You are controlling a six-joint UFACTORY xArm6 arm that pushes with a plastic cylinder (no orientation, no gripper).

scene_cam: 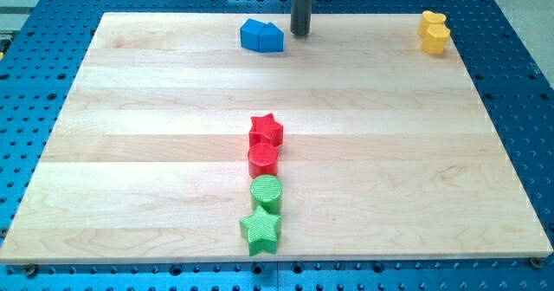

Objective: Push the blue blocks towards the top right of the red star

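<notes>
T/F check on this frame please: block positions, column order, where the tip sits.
1. My tip is just to the view's right of the blue blocks. True.
2. The red star-shaped block touches the blue blocks. False: it sits well below them, mid-board.
3. The yellow block is at the view's top right corner of the wooden board. True.
4. The green star-shaped block tops the central column. False: it is lowest, under the green cylinder and red cylinder.

A lab bench; wooden board (130, 152) on blue perforated table (519, 83).
</notes>
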